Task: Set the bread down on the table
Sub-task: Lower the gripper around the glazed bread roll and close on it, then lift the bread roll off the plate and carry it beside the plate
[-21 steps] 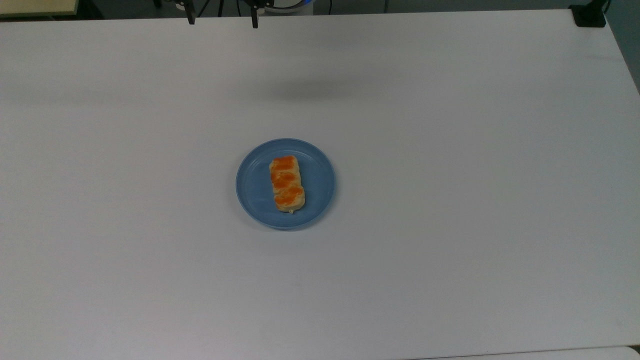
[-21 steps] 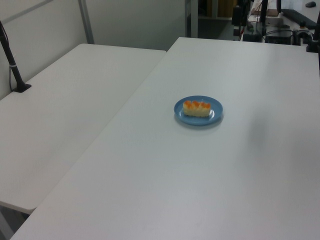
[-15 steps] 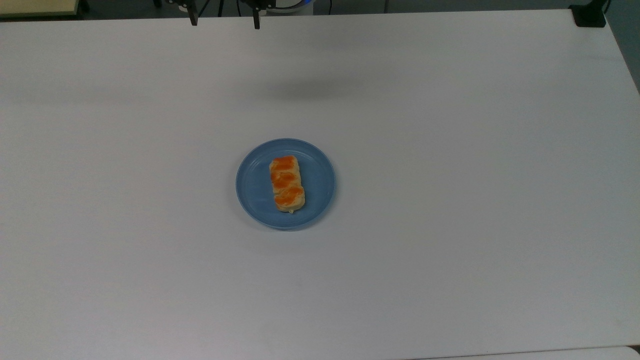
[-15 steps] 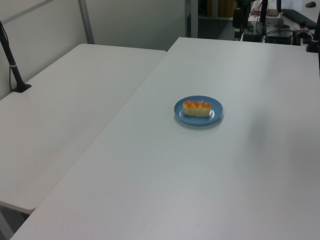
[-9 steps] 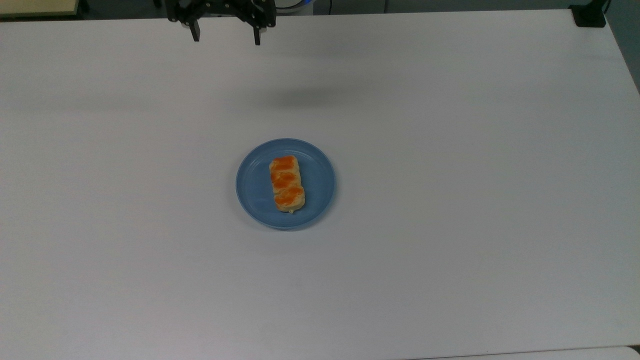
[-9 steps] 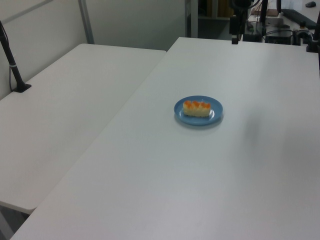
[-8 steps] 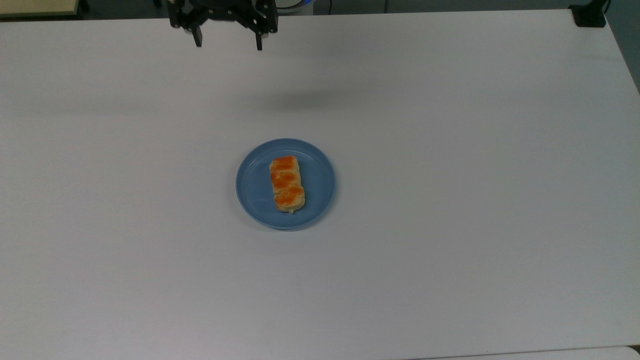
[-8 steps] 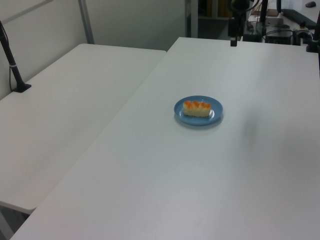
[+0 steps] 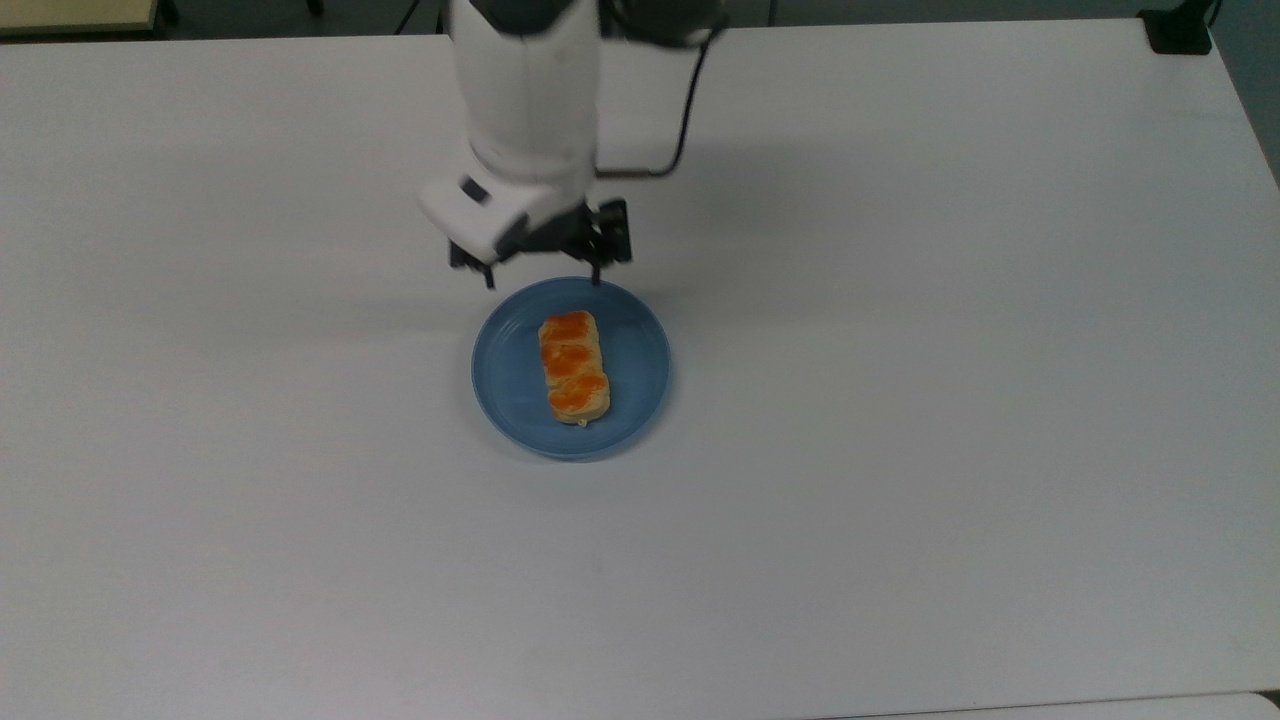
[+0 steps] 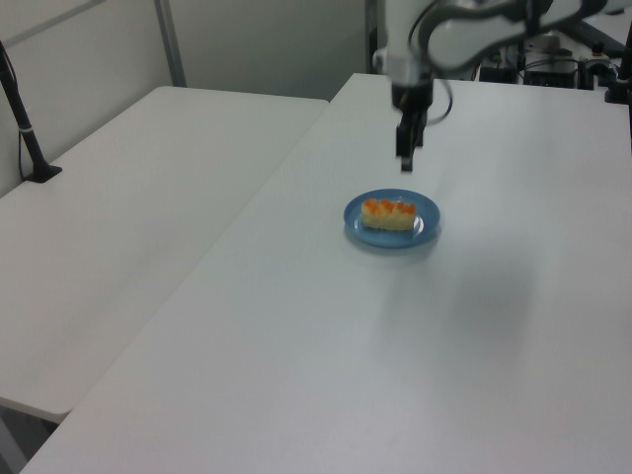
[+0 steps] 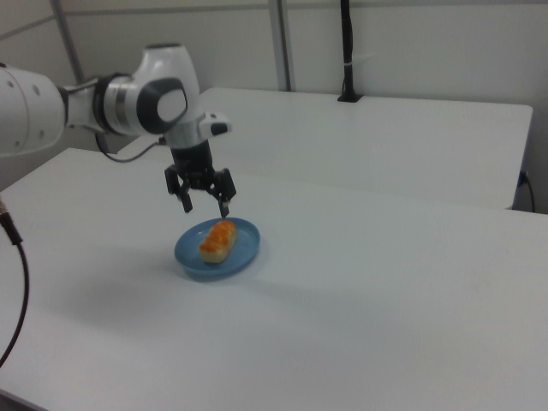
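The bread (image 9: 574, 367), a tan loaf with three orange-brown bumps, lies on a round blue plate (image 9: 510, 385) near the middle of the white table (image 9: 900, 400). My gripper (image 9: 543, 281) hangs open over the plate's upper rim in the top view, its fingers pointing down and nothing between them. In the left view the gripper (image 10: 405, 163) hovers above and just behind the bread (image 10: 387, 213) and plate (image 10: 429, 230). In the right view the gripper (image 11: 207, 211) sits a short way above the bread (image 11: 217, 241) on the plate (image 11: 246, 255), not touching it.
A second white table (image 10: 128, 197) adjoins on the left view's left, with a black post (image 10: 25, 128) clamped to it. A black clamp (image 9: 1180, 30) sits at the top view's upper right corner. A cable (image 9: 685, 110) trails from the arm.
The arm has swung in from the table's far edge and come down to hover over the plate's rim. The gripper stays open; bread and plate have not moved.
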